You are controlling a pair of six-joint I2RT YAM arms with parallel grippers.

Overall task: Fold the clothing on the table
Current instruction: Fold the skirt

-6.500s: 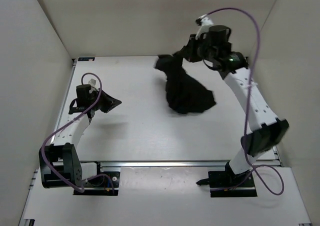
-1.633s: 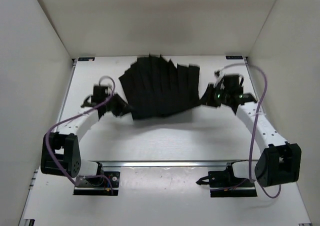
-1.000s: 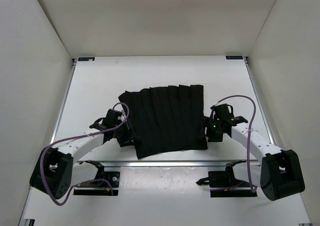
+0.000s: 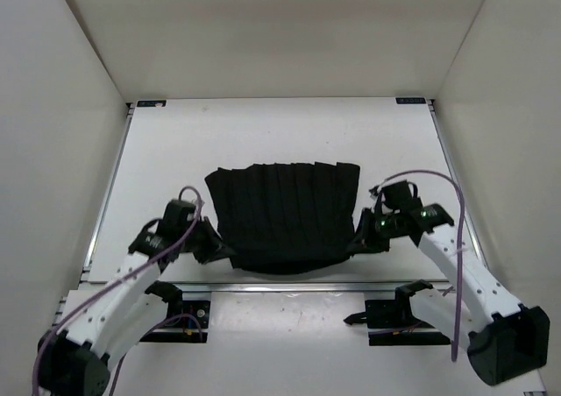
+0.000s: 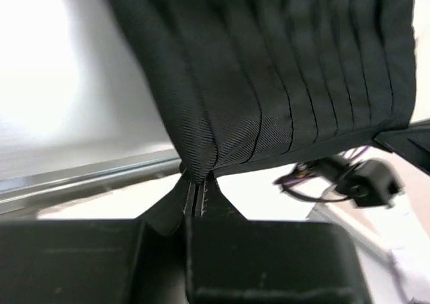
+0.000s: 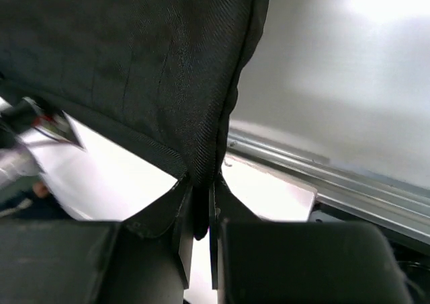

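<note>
Well, both tools are at the cloth. The left gripper [image 5: 196,183] has its fingers pressed together on the near-left corner of the clothing [image 4: 285,212], with a fold of black fabric pinched right at the tips. The right gripper [image 6: 201,186] bites the near-right corner in the same way, so neither has any gap showing.

Between them the pleated garment is stretched wide and fairly flat. Its far edge lies about mid-table [image 4: 263,133]. Its near hem is held up at the front, over the silver rail [image 4: 114,284], which shows beneath the cloth in both wrist views.

To my eye the corners are gripped and the fold itself is not yet made; the cloth lies in one layer.

The next move, I'd say, asks both arms to lift together and carry the near hem away from the bases, laying it toward the far edge. They need to keep level and evenly apart so the pleats don't bunch or skew. The jaws should part only once the hem rests on the fabric.
</note>
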